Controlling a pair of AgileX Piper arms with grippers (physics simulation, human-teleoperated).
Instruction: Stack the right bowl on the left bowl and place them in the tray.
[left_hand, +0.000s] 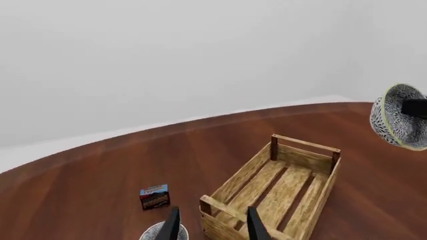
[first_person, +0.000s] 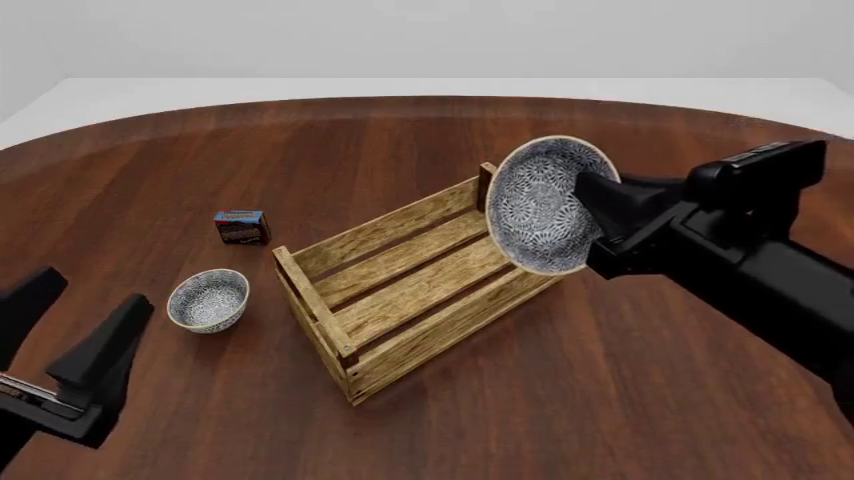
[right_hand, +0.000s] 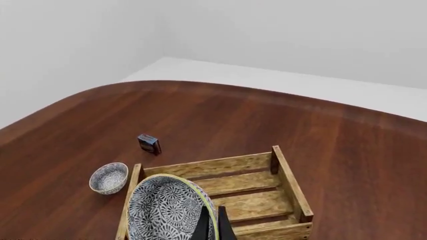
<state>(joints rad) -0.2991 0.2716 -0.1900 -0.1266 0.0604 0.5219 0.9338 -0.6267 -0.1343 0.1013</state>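
The brown table carries the wooden tray. Above the tray's right end, the right claw grips the right bowl, tilted on edge. The left claw hangs released near the left bowl, beside a small box.

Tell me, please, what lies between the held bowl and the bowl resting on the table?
In the front view, the tray lies between the held bowl and the bowl resting on the table.
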